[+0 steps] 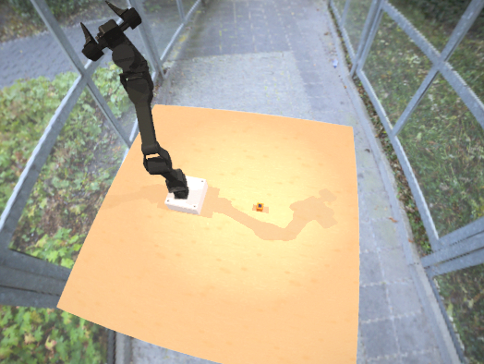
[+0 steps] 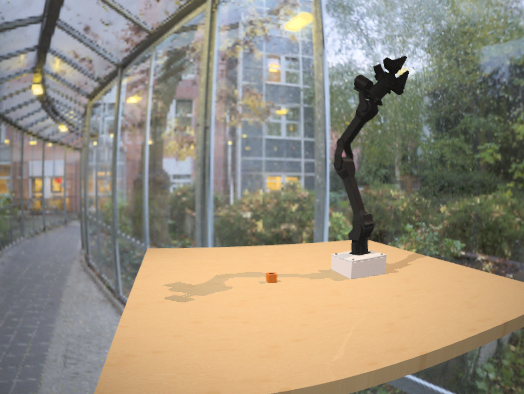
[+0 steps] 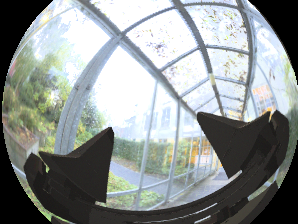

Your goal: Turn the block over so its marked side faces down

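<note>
A small orange block [image 1: 260, 207] [image 2: 271, 278] sits on the wooden table [image 1: 139, 277] [image 2: 250, 340], beside the arm's base. A dark mark shows on its upward face in the top and exterior views; its underside is hidden. My gripper [image 1: 94, 13] [image 2: 406, 65] [image 3: 155, 123] is open and empty, raised high above table level at the top of the arm. It is far from the block and points up and away from it. The block is not visible in the wrist view.
The arm stands on a white base box [image 1: 196, 196] [image 2: 350, 267] on the table. The arm's shadow falls across the table near the block. Glass walls and metal frames form the surroundings.
</note>
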Motion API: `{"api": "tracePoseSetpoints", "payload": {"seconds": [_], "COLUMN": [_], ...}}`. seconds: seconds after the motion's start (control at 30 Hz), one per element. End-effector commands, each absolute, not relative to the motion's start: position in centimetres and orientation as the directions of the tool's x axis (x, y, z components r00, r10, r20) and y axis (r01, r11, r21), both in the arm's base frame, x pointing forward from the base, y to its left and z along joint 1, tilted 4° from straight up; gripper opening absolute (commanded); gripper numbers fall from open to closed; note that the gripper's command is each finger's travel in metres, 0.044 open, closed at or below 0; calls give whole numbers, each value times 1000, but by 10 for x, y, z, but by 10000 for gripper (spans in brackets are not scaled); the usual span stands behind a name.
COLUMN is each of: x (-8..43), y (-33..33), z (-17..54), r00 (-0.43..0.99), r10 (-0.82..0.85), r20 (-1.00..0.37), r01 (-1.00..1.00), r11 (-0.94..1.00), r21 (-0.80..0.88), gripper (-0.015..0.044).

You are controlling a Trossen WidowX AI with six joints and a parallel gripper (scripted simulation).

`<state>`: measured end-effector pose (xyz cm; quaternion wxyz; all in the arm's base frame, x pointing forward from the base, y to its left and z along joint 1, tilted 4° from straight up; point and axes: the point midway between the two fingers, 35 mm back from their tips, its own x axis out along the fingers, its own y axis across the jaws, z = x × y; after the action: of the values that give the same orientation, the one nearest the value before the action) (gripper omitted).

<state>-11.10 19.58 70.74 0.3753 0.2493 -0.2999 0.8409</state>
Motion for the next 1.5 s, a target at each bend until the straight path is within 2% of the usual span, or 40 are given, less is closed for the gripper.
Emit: {"api": "tracePoseSetpoints", "payload": {"seconds": [0.0, 0.33, 0.63, 0.83, 1.0, 1.2, 1.47], "x": [-91, 9, 133, 218, 276, 319, 387], "y": [244, 349, 387, 377, 351, 321, 236], "z": [685, 607, 519, 456, 411, 372, 285], "r00": [-527, -227, 110, 319, 433, 508, 586], "r10": [622, 913, 992, 939, 861, 772, 518], "r20": [579, 339, 69, -126, -267, -382, -624], "r01": [-840, -974, -992, -935, -868, -792, -553], "r11": [-486, -221, 106, 334, 478, 593, 818], "r21": [-242, -57, 69, 123, 133, 145, 160], "gripper": [440, 440, 440, 440, 440, 440, 440]}}
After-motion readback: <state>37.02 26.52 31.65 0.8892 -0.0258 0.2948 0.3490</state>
